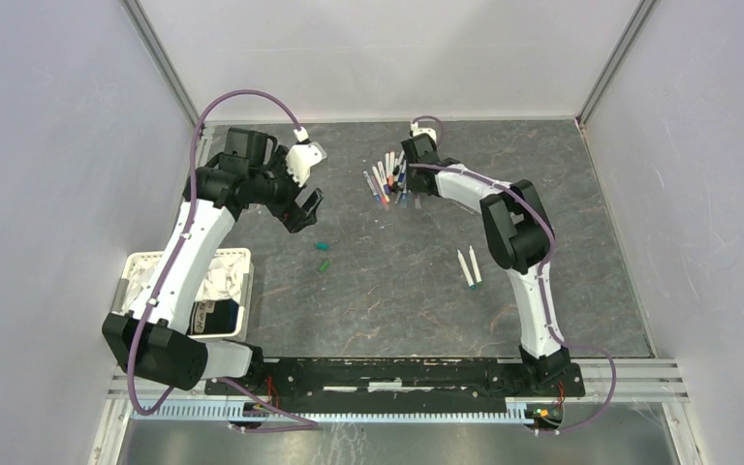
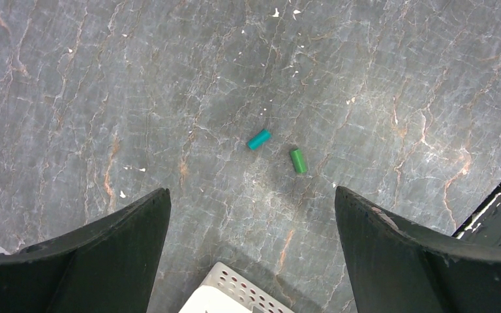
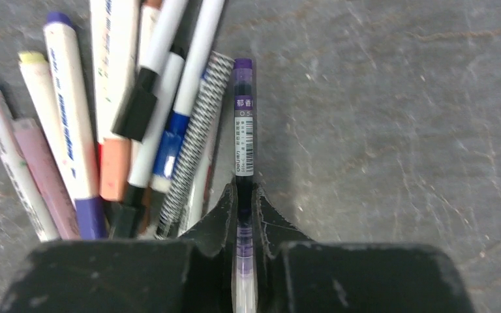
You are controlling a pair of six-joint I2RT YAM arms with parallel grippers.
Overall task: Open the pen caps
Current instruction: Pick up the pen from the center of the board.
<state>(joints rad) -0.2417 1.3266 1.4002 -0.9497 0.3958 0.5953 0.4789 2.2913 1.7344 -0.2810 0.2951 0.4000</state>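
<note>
We see the right gripper (image 3: 243, 199) with its jaws clamped on a purple pen (image 3: 243, 124) that projects ahead of them. The other pens (image 3: 124, 111) lie just left. The left gripper (image 2: 251, 192) has its jaws wide apart. A teal pen cap (image 2: 259, 139) and a green pen cap (image 2: 298, 160) lie ahead, between them.

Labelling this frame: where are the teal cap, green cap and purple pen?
teal cap (image 2: 259, 139), left wrist view, middle of its side.
green cap (image 2: 298, 160), left wrist view, middle of its side.
purple pen (image 3: 244, 140), right wrist view, label on its barrel.
</note>
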